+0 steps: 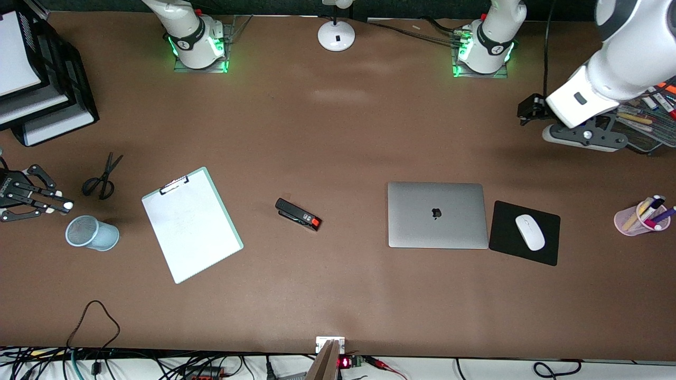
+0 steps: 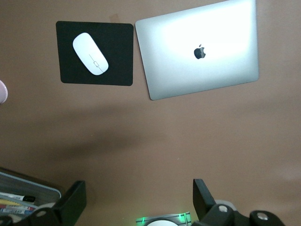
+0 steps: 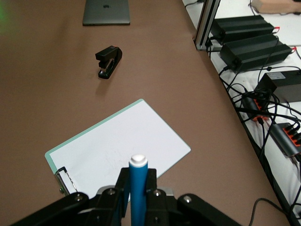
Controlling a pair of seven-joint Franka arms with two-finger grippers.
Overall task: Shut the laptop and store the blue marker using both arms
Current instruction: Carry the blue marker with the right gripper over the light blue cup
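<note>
Brown table carries 1 laptop, lid shut and flat, with 1 black mouse pad just beside it toward the left arm's end, bearing 1 white mouse; 1 black stapler lies between the laptop and 1 clipboard; 1 pair of scissors and 1 blue mesh cup standing upright are toward the right arm's end; 1 pink pen cup stands at the left arm's end. Left gripper hangs with jaws spread wide and empty over bare table beside a tray of pens; right gripper, by the scissors, has jaws pinching 1 blue marker, pale end forward.
</note>
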